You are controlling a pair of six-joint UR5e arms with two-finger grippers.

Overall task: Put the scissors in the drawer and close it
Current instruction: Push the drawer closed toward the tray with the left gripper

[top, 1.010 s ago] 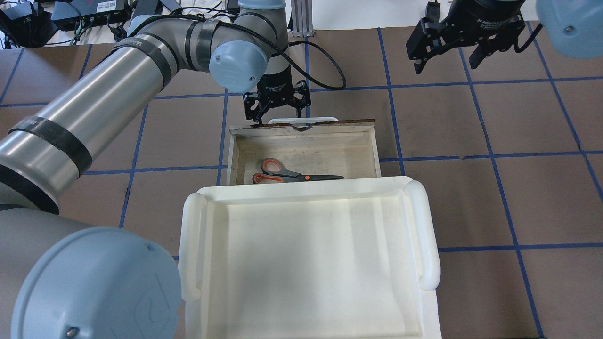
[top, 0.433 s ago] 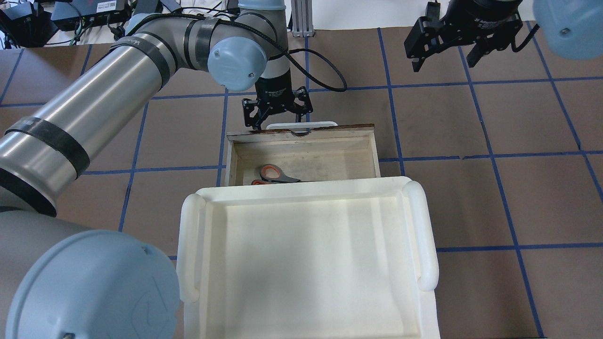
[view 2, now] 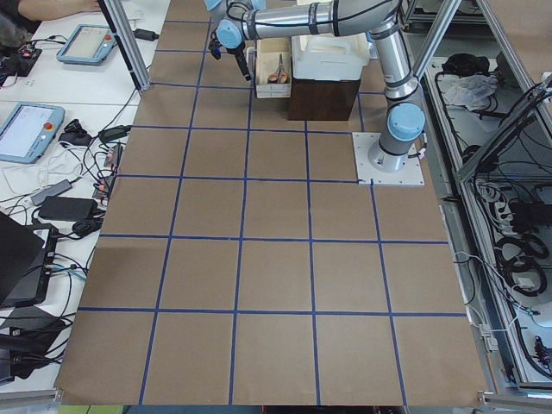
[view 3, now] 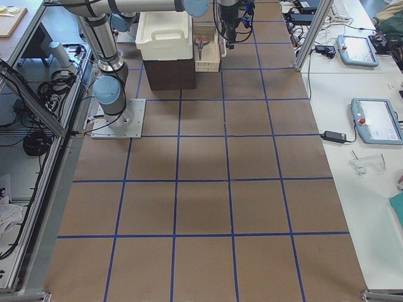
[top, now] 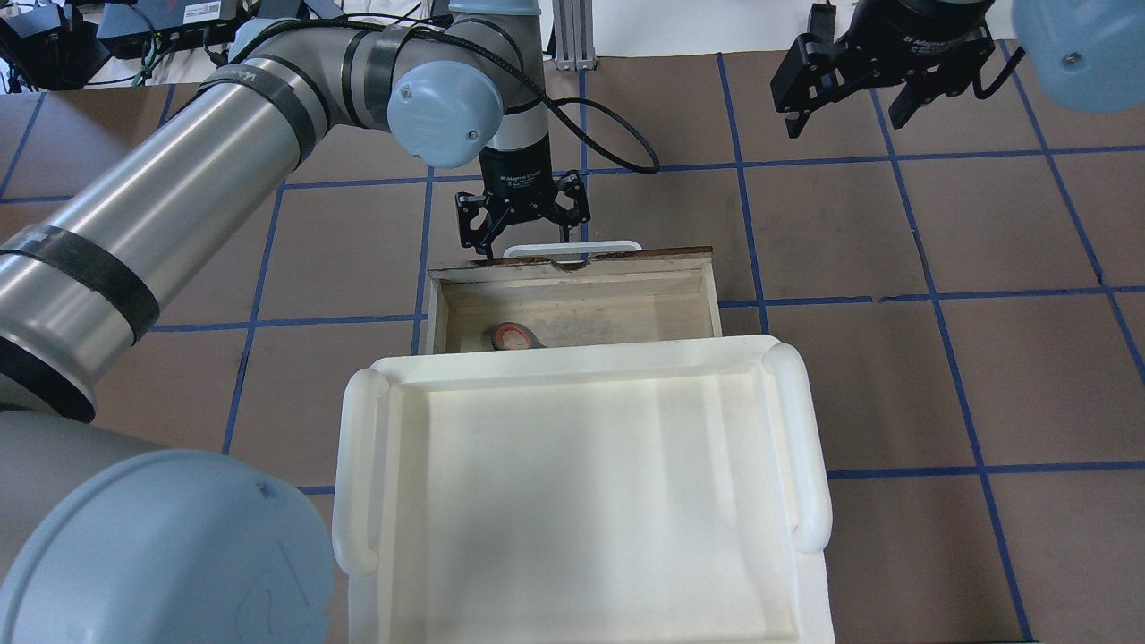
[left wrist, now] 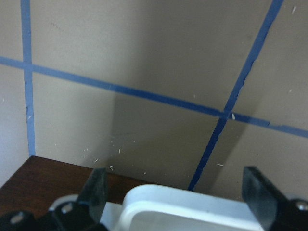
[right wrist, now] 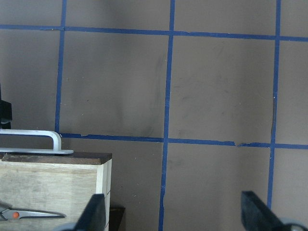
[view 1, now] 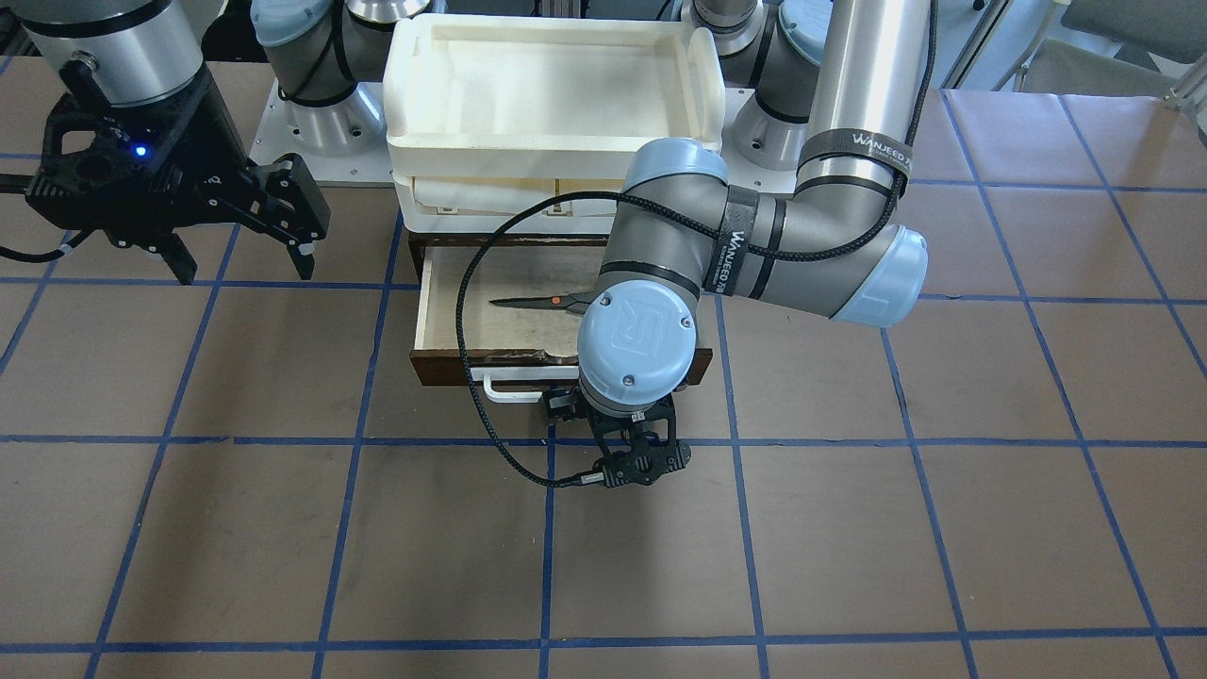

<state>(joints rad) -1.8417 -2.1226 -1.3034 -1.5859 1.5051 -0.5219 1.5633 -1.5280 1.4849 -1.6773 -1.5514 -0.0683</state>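
At the front of the dark brown wooden drawer (top: 626,257), the left gripper (top: 523,231) pushes against the white bar handle (top: 572,245), jaws spread wide, gripping nothing. Small grey scissors with orange-red loops (top: 514,337) lie inside the drawer, half hidden under the cream plastic tray (top: 581,358). An off-centre push could well skew and jam the drawer. Well apart from the drawer, the right gripper (top: 845,121) hangs open and empty.
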